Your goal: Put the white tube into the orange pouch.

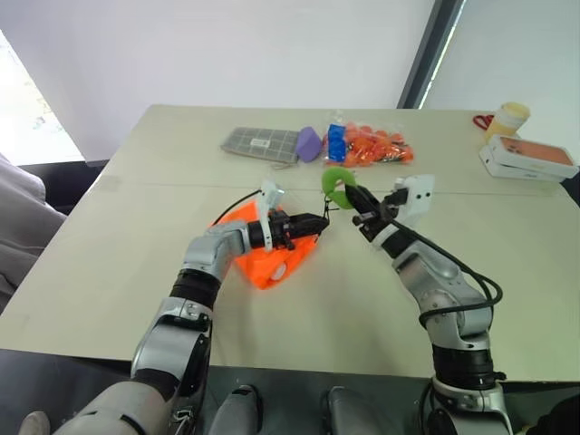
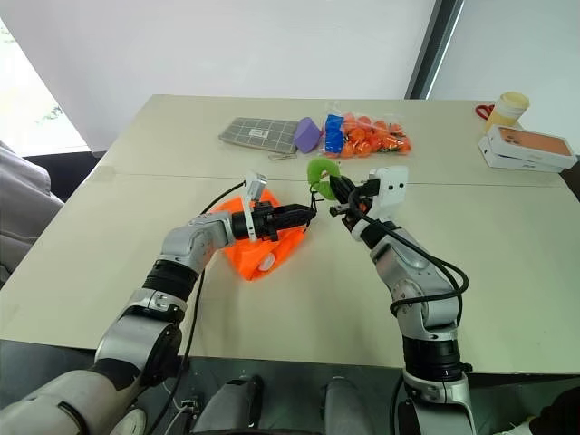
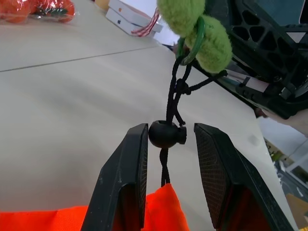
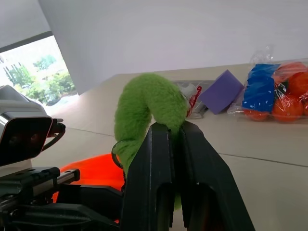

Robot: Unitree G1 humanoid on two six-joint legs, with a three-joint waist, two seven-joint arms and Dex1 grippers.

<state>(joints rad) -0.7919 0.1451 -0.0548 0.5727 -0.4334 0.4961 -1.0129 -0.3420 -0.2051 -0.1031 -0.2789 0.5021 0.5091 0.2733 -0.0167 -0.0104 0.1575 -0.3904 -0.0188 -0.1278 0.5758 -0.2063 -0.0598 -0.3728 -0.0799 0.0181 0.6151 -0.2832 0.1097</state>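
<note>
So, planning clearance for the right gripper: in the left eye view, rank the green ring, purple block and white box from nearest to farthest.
1. Green ring, clamped in the right gripper.
2. Purple block, beyond it, toward the table's far edge.
3. White box, far off at the right edge.

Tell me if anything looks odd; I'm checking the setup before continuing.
Nothing spilled or damaged. The orange pouch lies bunched, its cord pulled taut toward the green ring.

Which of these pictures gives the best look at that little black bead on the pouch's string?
The left wrist view: the black bead sits large between the left pincer's two fingers, on the cord below the green ring. In both eye views that spot is too small to make the bead out. The right wrist view shows the ring, not the bead.
</note>
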